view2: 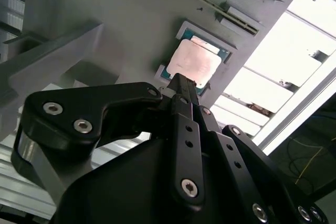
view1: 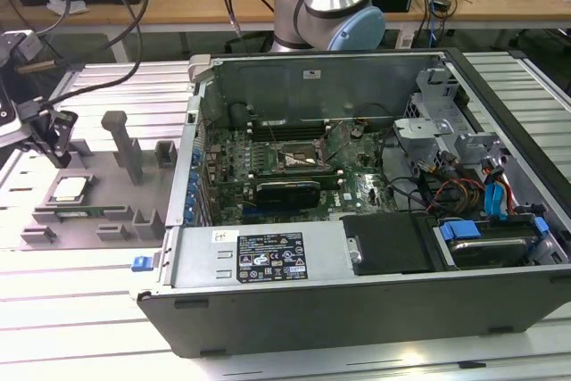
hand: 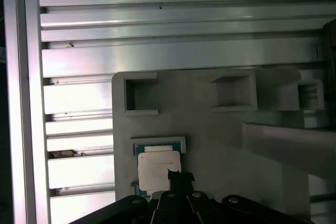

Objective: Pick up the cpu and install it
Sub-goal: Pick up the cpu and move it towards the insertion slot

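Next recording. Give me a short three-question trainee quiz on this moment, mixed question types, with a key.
1. True or false: the cpu already sits in the motherboard socket inside the computer case.
2. Multiple choice: in the exterior view, the end effector is A) over the grey holder tray, B) inside the case, C) above the drive bay.
3. Fill in: the cpu lies on the exterior view's ___ of the case.

Key: 1 false, it lies in the tray; 2 A; 3 left.
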`<move>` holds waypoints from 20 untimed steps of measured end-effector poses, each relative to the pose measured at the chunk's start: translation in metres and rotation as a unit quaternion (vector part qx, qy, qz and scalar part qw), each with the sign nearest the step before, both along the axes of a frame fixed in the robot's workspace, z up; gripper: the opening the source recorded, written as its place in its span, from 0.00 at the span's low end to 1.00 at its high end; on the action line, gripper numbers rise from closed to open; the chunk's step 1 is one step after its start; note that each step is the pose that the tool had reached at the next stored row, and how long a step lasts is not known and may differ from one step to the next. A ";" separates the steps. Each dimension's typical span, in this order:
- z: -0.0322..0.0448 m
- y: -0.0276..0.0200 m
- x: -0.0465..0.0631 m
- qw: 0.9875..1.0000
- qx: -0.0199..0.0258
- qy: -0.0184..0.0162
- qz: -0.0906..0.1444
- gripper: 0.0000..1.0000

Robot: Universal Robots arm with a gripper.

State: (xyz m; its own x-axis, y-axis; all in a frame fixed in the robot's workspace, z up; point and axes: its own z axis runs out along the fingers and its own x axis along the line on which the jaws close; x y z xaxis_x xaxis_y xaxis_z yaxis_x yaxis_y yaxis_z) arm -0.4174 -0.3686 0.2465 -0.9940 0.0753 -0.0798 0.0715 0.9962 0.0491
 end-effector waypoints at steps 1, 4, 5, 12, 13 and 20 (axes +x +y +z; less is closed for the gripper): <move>-0.0013 0.0000 0.000 1.000 0.000 0.000 0.000 0.11; -0.0047 0.0000 0.000 1.000 0.000 0.000 0.000 0.11; -0.0059 0.0000 -0.001 1.000 0.000 0.000 0.000 0.11; -0.0195 0.0001 -0.002 1.000 0.000 0.000 0.000 0.11; -0.0209 0.0000 -0.003 1.000 0.001 0.000 0.000 0.11; -0.0318 0.0001 -0.005 1.000 0.001 0.002 0.001 0.11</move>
